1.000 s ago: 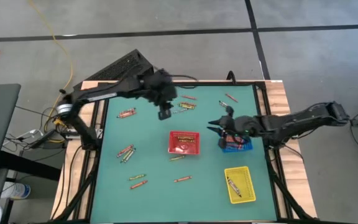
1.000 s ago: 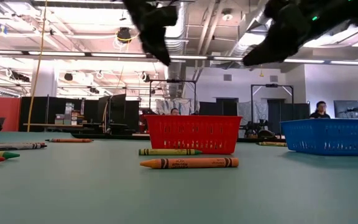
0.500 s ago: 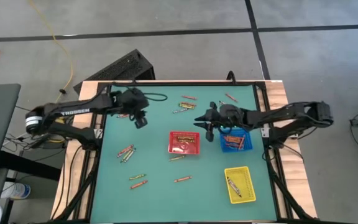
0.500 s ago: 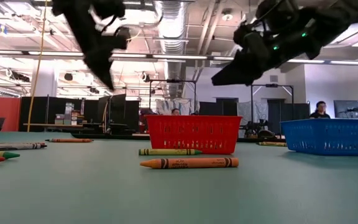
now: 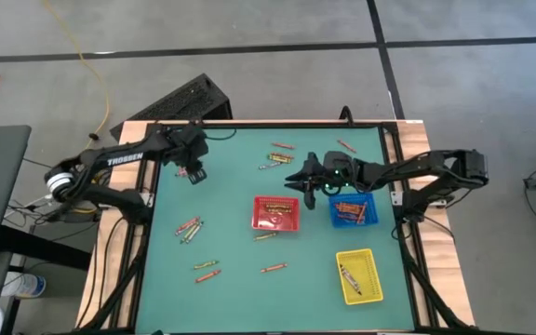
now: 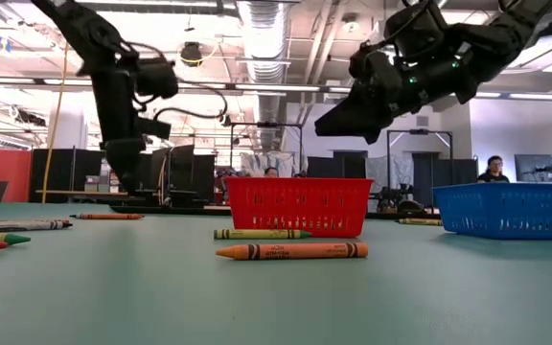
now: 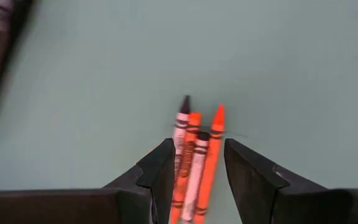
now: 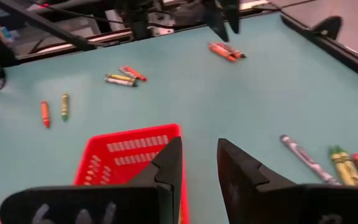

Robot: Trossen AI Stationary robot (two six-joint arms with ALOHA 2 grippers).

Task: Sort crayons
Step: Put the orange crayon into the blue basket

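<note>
The left claw (image 7: 194, 168) hangs open and empty directly over four crayons (image 7: 194, 155) on the green surface (image 7: 104, 74), while the right claw (image 8: 197, 163), parted and empty, hovers beside the red tray (image 8: 129, 158).

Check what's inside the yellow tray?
The high view shows one crayon lying near an edge of the yellow tray, colour unclear. The rest of its floor looks bare. No arm or end effector covers it.

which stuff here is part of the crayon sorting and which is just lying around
Part of the job:
- thin wax crayons loose on the green table
- red plastic tray
- blue plastic tray
- yellow plastic tray

Lying about:
- black speaker-like box beyond the table
- yellow cable on the floor
</note>
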